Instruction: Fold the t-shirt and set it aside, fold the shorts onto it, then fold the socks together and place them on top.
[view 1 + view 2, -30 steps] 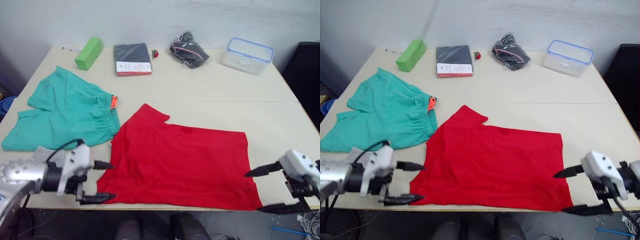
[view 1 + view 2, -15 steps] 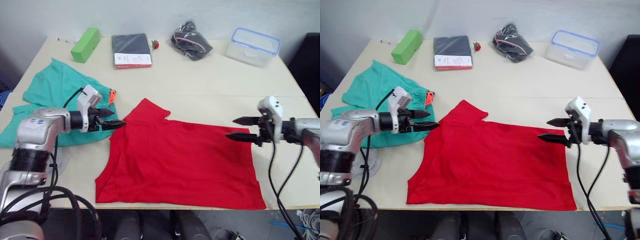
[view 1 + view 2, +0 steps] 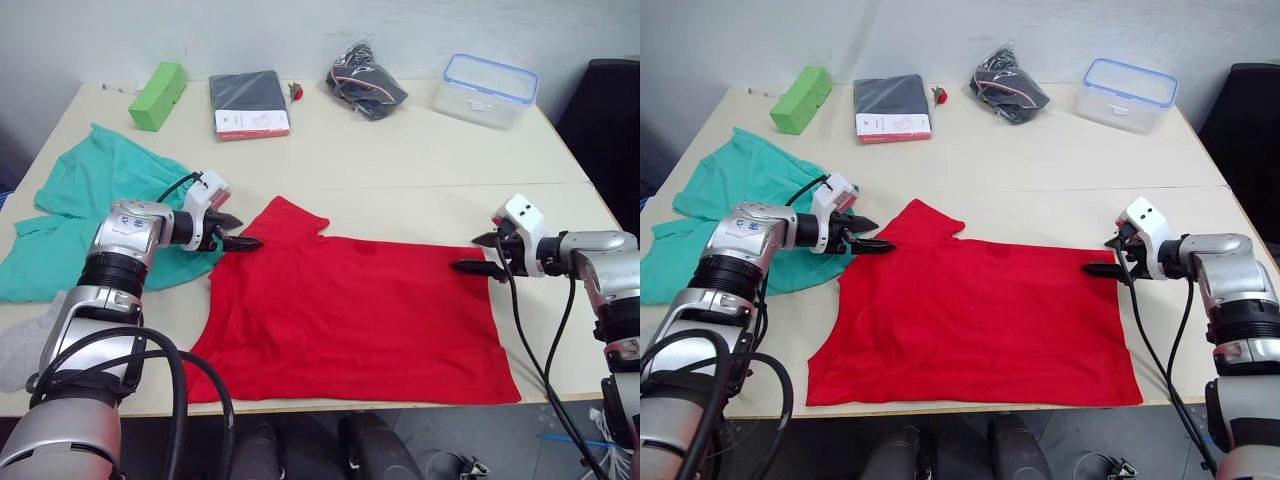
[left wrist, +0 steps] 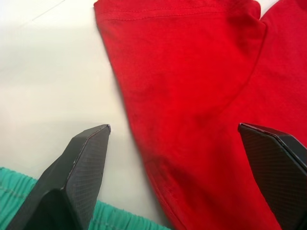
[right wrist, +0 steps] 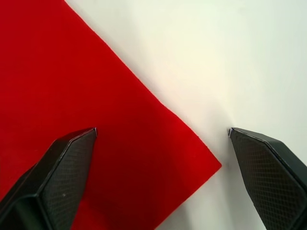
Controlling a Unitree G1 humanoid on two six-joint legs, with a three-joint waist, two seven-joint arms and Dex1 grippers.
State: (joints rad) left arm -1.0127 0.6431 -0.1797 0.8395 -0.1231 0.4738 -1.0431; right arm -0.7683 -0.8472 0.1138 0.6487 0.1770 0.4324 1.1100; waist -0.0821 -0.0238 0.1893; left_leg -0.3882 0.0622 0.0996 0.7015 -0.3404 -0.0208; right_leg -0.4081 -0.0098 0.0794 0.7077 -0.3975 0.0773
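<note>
Red t-shirt, teal shorts and one visible grey sock on the pale table

The t-shirt is bright red and lies spread flat at the near middle, one short sleeve pointing far-left, its hem edge on the right, its near edge close to the table's near edge; the shorts are teal-green and lie rumpled at the left, just beside the shirt's left side, the waistband gathered; a light grey sock lies at the near-left corner, just near of the shorts, partly hidden, so the pair cannot be made out.
</note>
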